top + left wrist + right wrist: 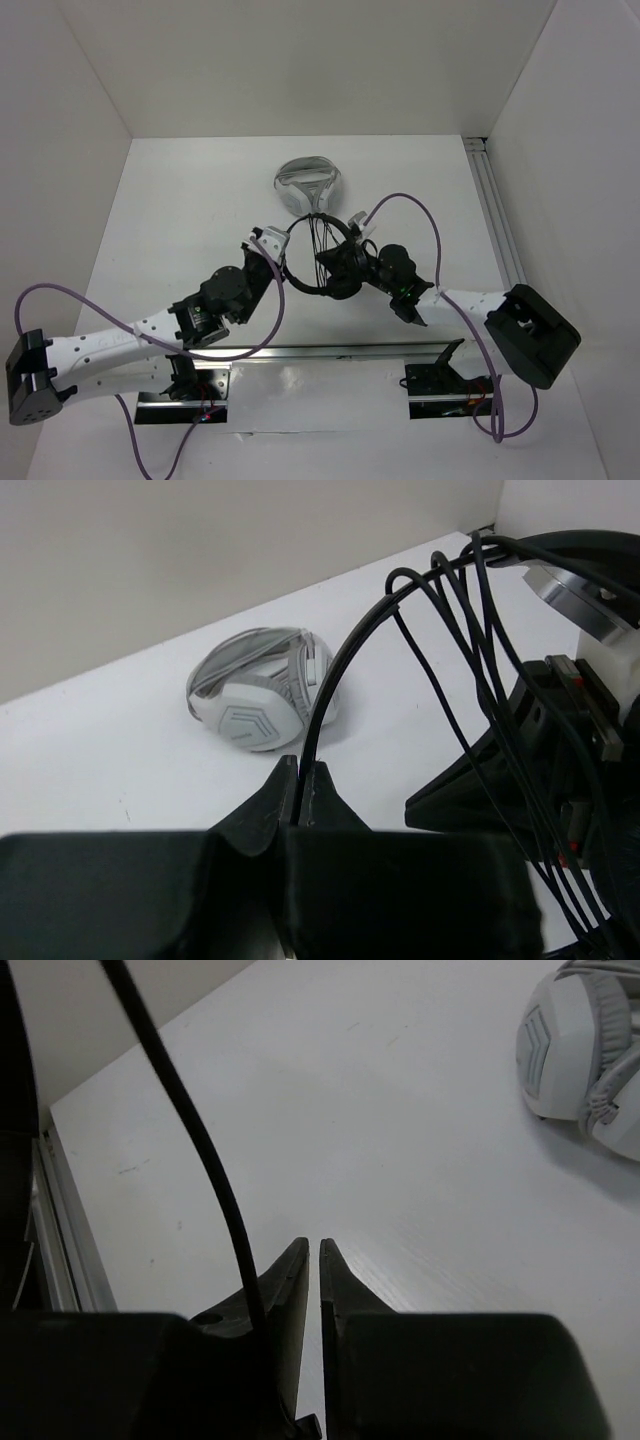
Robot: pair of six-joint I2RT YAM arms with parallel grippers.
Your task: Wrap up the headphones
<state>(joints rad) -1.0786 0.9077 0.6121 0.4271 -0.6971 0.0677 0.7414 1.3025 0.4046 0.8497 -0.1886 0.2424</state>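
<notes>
The left pincer (300, 777) is clenched on the thin band of the headphones (345, 655), which hang between both arms over the bench (100, 750). The right pincer (312, 1252) is closed, with the cable (200, 1140) running beside one finger. Farther back lies a white-and-grey headset (262, 690).

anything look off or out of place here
Nothing spilled or broken. On the headphones, pinched in the left hand, the cable hangs in loose, uneven loops across it. A white-and-grey headset lies behind them, apart.

left pincer (300, 776) closed on headband (322, 695) of headphones (362, 630), cable loops (452, 712) alongside, white-grey headset (262, 695) behind
</notes>
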